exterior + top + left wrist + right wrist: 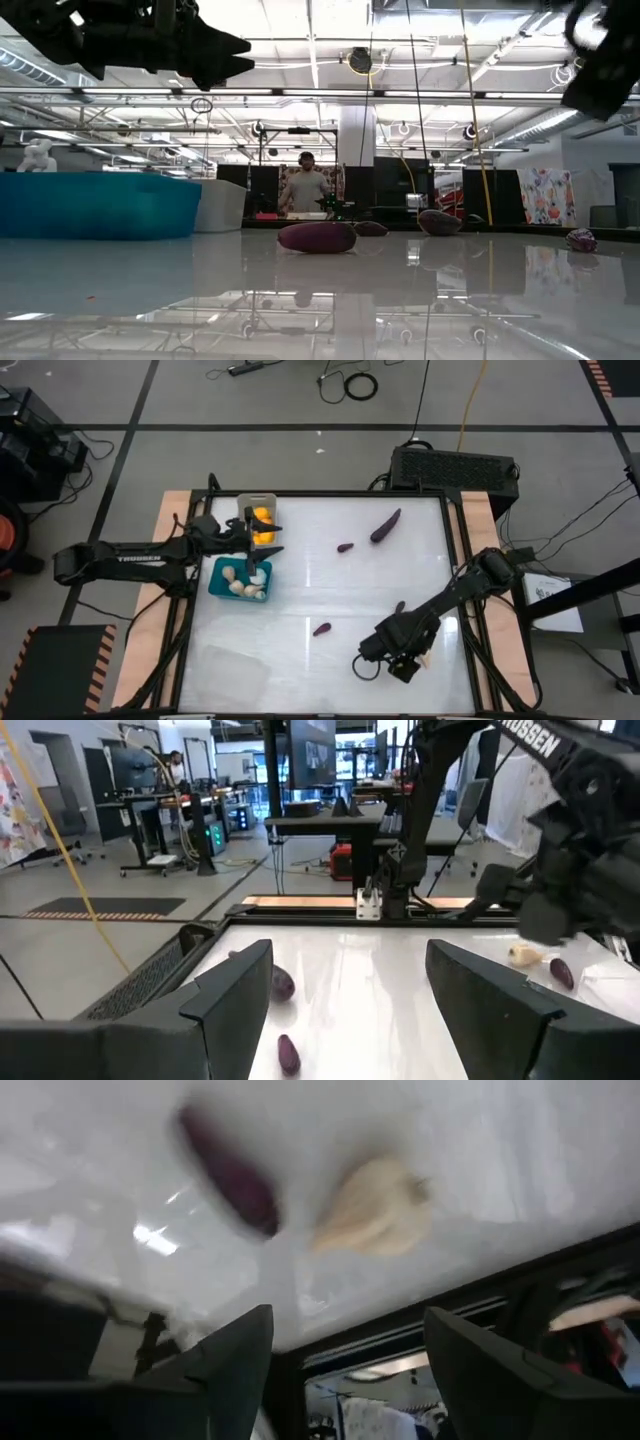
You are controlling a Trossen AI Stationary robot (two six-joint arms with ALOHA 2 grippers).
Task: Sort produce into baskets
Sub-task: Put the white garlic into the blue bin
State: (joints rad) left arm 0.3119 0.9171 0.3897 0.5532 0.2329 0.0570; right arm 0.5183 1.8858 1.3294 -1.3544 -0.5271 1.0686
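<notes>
Right gripper (392, 660), jaws spread and empty, hung low at lower right of the high view. A cream garlic bulb (375, 1208) lay just ahead of it, a purple eggplant (232, 1175) beside it, long axis slanted. Right arm folded, clearly nearer. Left gripper (262, 550), also spread, hovered between grey basket (246, 503) and teal basket (218, 577).

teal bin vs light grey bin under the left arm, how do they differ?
Colour: the teal bin is teal, the grey bin pale grey.
Contents: the teal bin holds cream garlic bulbs; the grey bin holds yellow-orange fruits.
Position: in the high view the grey bin sits nearer the table's far edge, the teal bin nearer the middle, on the left arm's side.
Shared: both are small rectangular bins, partly covered by the left claw.
</notes>
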